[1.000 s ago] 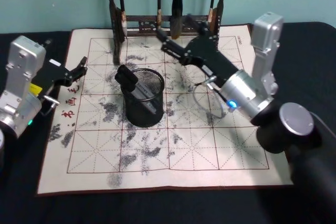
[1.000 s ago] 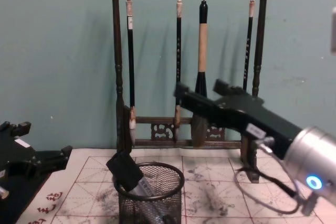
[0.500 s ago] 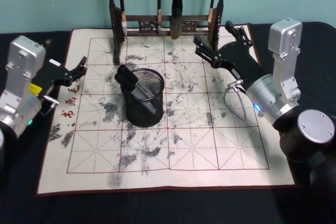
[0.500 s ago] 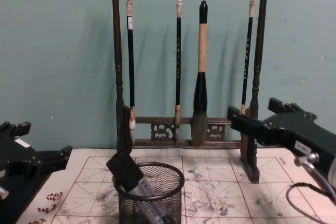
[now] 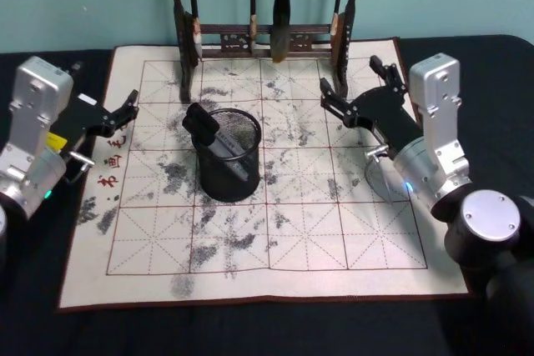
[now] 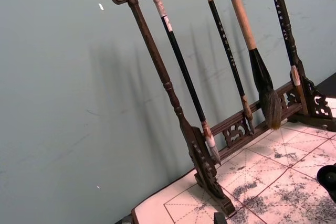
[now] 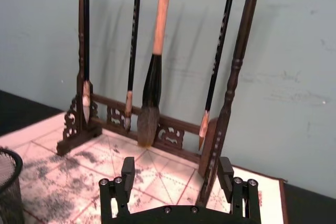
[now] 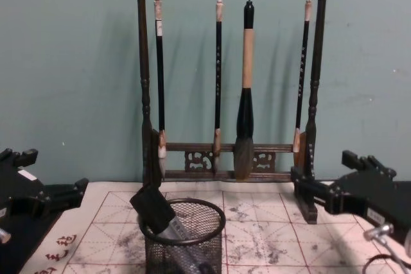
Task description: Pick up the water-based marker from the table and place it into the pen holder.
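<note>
The water-based marker (image 5: pixel 207 131) stands tilted inside the pen holder (image 5: pixel 242 183), a black wire-mesh cup on the mat's middle left. Its black cap pokes over the left rim. The chest view shows the marker (image 8: pixel 153 205) leaning in the pen holder (image 8: pixel 192 248) too. My right gripper (image 5: pixel 357 89) hovers open and empty over the mat's right part, well right of the cup, near the rack's right post. From its wrist view the right gripper (image 7: pixel 176 174) faces the rack, with the pen holder (image 7: pixel 8 182) at the edge. My left gripper (image 5: pixel 127 110) rests open at the mat's left edge.
A tall dark wooden brush rack (image 5: pixel 263 35) with several hanging brushes stands along the mat's far edge. The ink-stained gridded mat (image 5: pixel 275 248) covers a black table. Open mat lies in front of and to the right of the cup.
My right gripper has pulled back from above and behind the cup toward the mat's right side, open and empty. The marker stays in the pen holder. The left arm has not moved.
</note>
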